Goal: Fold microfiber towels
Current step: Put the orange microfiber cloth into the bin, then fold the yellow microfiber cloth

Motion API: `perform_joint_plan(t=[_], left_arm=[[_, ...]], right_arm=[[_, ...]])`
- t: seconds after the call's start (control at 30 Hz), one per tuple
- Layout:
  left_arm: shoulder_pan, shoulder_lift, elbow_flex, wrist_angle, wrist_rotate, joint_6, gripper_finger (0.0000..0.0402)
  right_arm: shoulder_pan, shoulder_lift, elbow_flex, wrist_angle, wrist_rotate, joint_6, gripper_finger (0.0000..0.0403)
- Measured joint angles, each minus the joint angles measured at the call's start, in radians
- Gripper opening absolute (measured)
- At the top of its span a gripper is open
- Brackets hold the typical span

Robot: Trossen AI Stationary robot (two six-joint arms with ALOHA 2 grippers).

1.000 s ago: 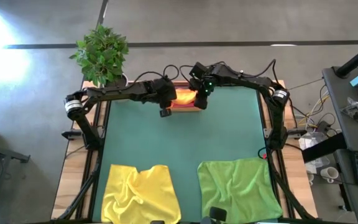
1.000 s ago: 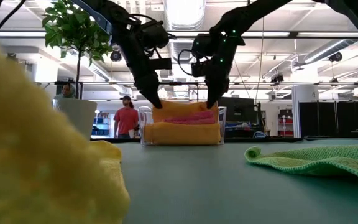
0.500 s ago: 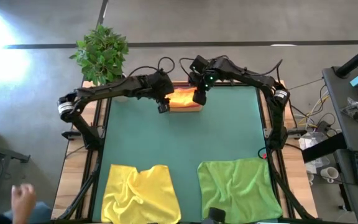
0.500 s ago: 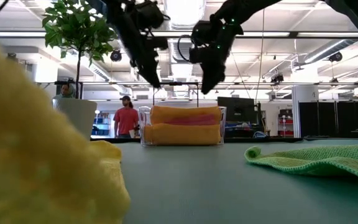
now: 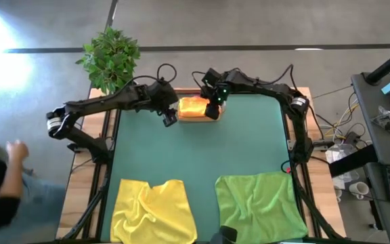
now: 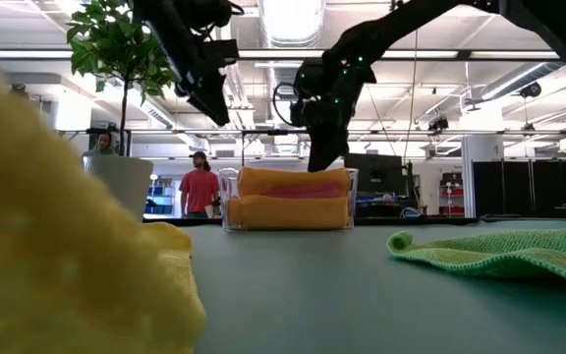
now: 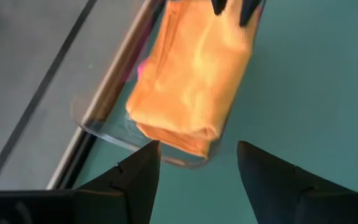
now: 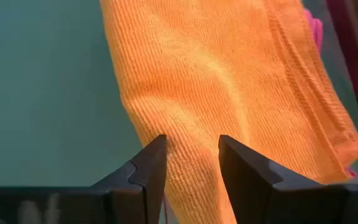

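ribbed orange cloth, clear plastic tray

Potted plant on desk's far-left corner. Dark green mat covering desk top. Clear plastic tray on mat, right of plant. Person in red shirt beyond plant, in room behind.

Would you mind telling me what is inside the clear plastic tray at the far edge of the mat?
The tray holds folded orange towels with a pink towel sandwiched between them; anything beneath is covered.
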Motion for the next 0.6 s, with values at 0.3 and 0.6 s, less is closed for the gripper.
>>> perform_joint_plan(t=[0.3, 0.6], left_arm=[[-0.029, -0.004, -0.073, -0.003, 0.000, -0.050, 0.0197], [-0.117, -0.008, -0.081, -0.178, 0.011, -0.127, 0.0197]], right_arm=[[0.002, 0.033, -0.001, 0.000, 0.002, 0.001, 0.0124], [-0.003, -0.132, 0.039, -0.126, 0.003, -0.018, 0.0098]])
